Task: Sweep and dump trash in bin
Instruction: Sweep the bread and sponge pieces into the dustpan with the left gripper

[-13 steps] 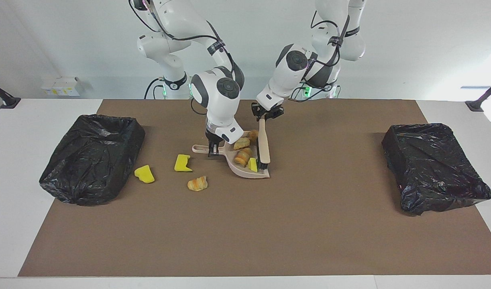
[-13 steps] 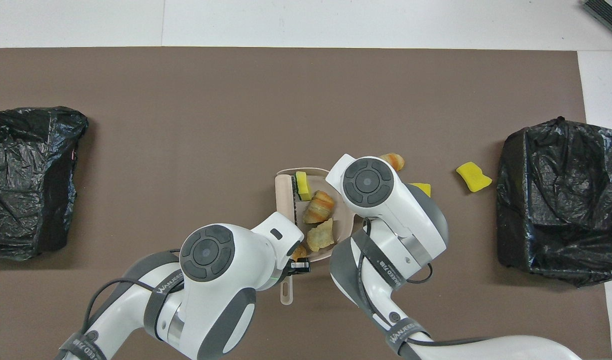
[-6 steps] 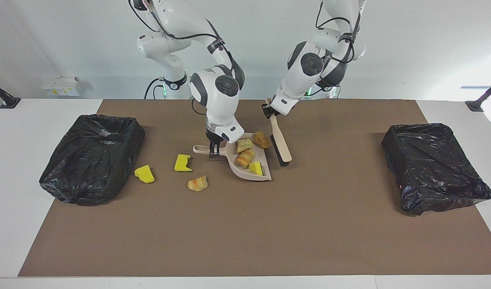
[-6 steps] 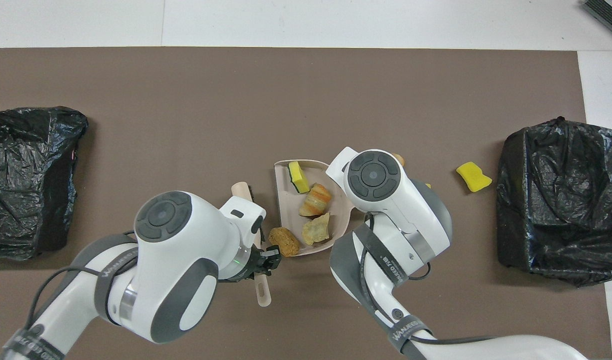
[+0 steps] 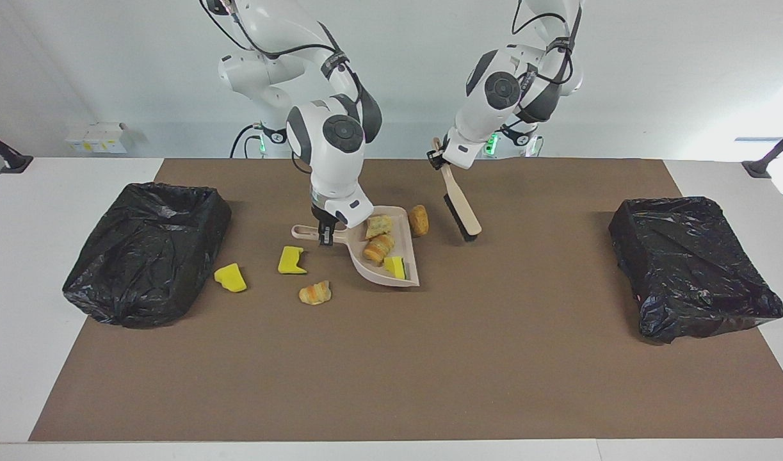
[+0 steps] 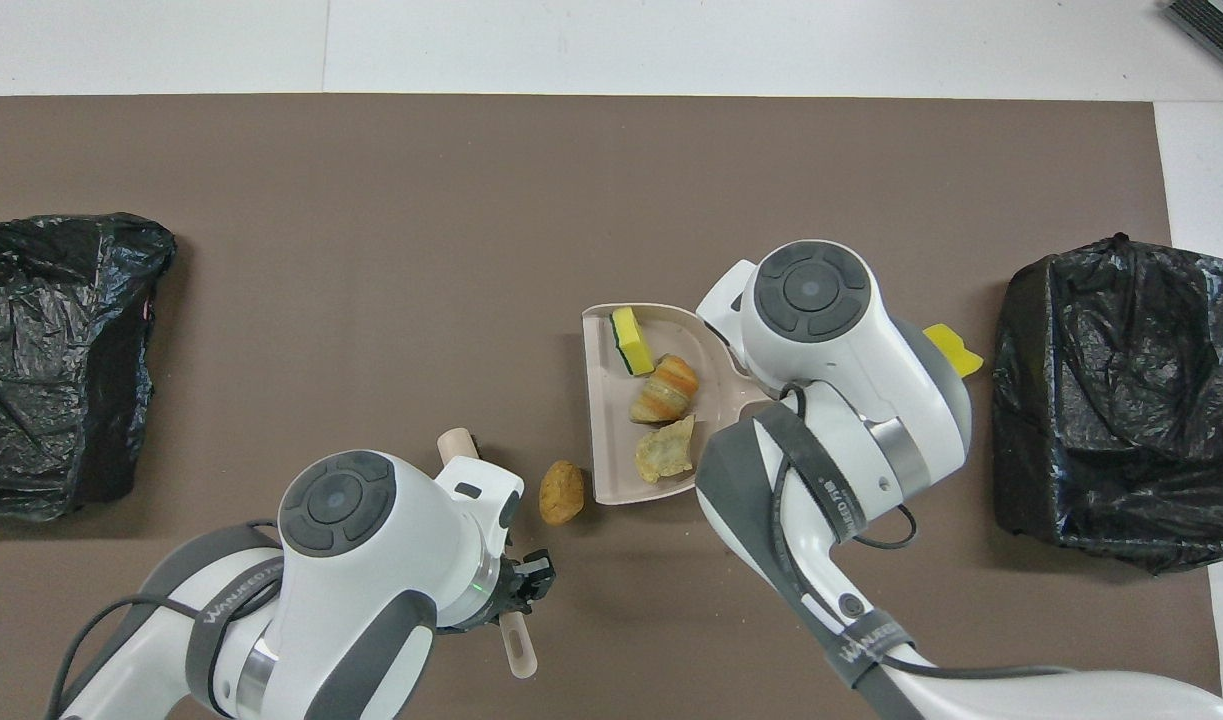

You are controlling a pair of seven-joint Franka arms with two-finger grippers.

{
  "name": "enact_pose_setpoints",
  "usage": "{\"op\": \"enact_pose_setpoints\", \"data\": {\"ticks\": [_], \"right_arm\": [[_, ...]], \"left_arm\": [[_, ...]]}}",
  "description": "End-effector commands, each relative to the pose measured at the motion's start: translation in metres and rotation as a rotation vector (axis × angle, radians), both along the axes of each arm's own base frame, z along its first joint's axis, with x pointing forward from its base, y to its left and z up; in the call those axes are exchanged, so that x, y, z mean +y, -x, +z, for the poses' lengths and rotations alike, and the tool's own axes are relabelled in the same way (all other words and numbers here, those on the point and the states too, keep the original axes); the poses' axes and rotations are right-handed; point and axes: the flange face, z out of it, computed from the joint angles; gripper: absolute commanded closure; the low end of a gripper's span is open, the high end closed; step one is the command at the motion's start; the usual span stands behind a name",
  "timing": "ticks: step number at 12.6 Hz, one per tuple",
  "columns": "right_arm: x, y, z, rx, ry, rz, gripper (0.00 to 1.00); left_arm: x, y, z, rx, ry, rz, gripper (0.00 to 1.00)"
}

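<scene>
My right gripper [image 5: 325, 235] is shut on the handle of the beige dustpan [image 5: 365, 269], which is tilted over the mat. It holds a golden lump [image 5: 379, 225], a croissant piece [image 5: 378, 248] and a yellow sponge chunk [image 5: 395, 266]. A brown lump [image 5: 419, 219] lies on the mat beside the pan, also in the overhead view [image 6: 561, 491]. Two yellow chunks [image 5: 230, 278] [image 5: 291, 260] and a croissant piece [image 5: 315, 293] lie on the mat toward the right arm's end. My left gripper [image 5: 438, 159] is shut on the brush [image 5: 460, 208], which hangs tilted beside the brown lump.
A bin lined with a black bag [image 5: 148, 253] stands at the right arm's end of the brown mat. A second one [image 5: 692, 266] stands at the left arm's end. In the overhead view the right arm covers its gripper and most of the loose trash.
The left gripper lifted the brush out of the dustpan, toward the left arm's end. The right gripper moved the dustpan toward the right arm's end. The brown lump now lies outside the pan.
</scene>
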Motion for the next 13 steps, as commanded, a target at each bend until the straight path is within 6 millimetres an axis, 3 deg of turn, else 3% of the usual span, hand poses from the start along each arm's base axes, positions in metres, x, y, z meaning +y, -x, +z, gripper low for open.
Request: {"op": "enact_pose_setpoints", "data": {"ticks": [1, 5, 9, 13], "right_arm": [[-0.017, -0.003, 0.012, 0.028, -0.062, -0.019, 1.0], [-0.026, 0.006, 0.008, 0.064, -0.031, -0.002, 1.0], [-0.028, 0.037, 0.003, 0.087, 0.074, 0.046, 1.0], [-0.029, 0.045, -0.009, 0.061, 0.134, 0.065, 1.0]], "left_arm": [[0.004, 0.007, 0.0, -0.005, 0.01, 0.017, 1.0], [0.003, 0.029, -0.023, 0.032, -0.025, -0.005, 1.0], [0.006, 0.034, -0.025, 0.065, -0.062, 0.044, 1.0], [-0.002, 0.045, -0.034, 0.064, -0.056, 0.064, 1.0]]}}
